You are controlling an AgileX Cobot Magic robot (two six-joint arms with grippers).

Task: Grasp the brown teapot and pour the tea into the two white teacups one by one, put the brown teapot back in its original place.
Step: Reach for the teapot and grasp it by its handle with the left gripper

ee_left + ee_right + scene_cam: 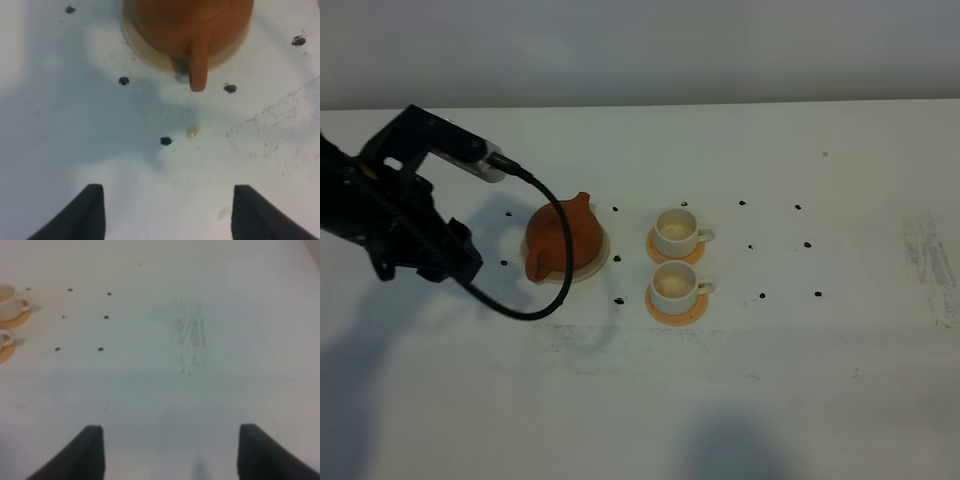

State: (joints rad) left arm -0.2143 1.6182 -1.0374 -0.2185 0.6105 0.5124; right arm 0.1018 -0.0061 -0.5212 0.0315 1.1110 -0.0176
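Observation:
The brown teapot point(563, 240) sits on its cream saucer point(595, 268), handle toward my left arm point(415, 215), which hovers just left of it. In the left wrist view the teapot point(192, 20) and its loop handle point(198, 65) lie ahead of my left gripper point(170, 212). That gripper is open, empty and short of the handle. The two white teacups point(677, 232) point(675, 284) stand on orange coasters right of the teapot. My right gripper point(172, 452) is open over bare table, with the teacups point(10, 300) point(4, 337) far off at the frame's edge.
Small black dots mark the white table point(640, 400) around the teapot and cups. A scuffed grey patch point(930, 260) lies at the far right. A small beige drop point(192, 131) sits on the table between the left gripper and the handle. A black cable point(555, 270) loops from the left arm past the teapot.

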